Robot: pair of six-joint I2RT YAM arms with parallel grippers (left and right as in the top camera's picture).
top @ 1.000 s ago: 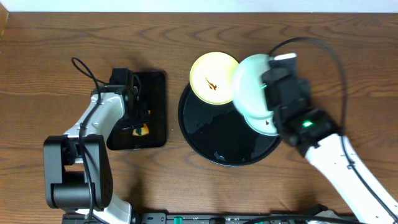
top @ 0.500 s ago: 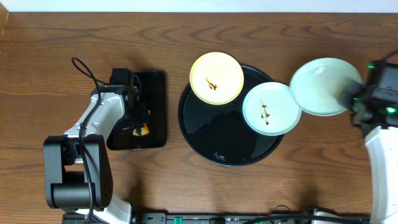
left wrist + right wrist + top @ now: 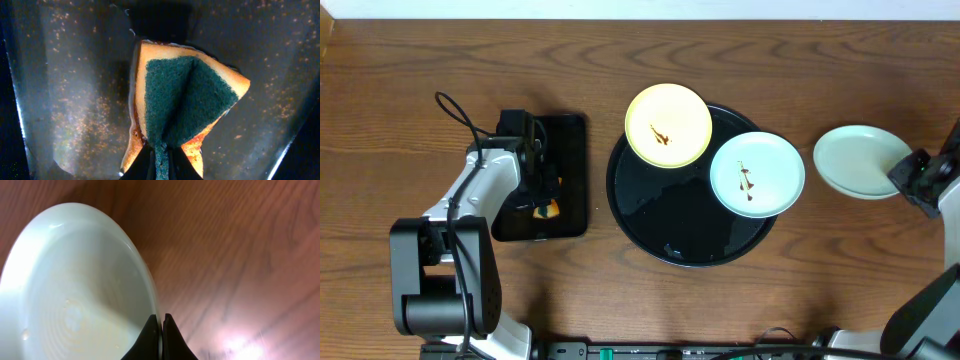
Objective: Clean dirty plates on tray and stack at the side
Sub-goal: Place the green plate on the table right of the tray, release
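The round black tray (image 3: 660, 215) sits mid-table. A pale yellow plate (image 3: 668, 124) with a brown smear lies on its upper left rim. A mint green plate (image 3: 757, 175) with a brown smear lies on its right side. My right gripper (image 3: 910, 178) is shut on the rim of a clean mint green plate (image 3: 860, 160), low over the wood at the far right; the right wrist view shows the plate (image 3: 80, 290) pinched between the fingers (image 3: 161, 325). My left gripper (image 3: 542, 192) is shut on a folded green-and-orange sponge (image 3: 185, 95) over the rectangular tray.
A small black rectangular tray (image 3: 565, 150) stands left of the round tray, wet and speckled in the left wrist view (image 3: 75, 90). A black cable (image 3: 455, 110) loops near the left arm. Bare wood surrounds the plate at the right.
My right gripper carried the clean mint plate from above the tray rightward and down to the table's right side. The smeared mint plate beneath came into view. The left arm has not moved.
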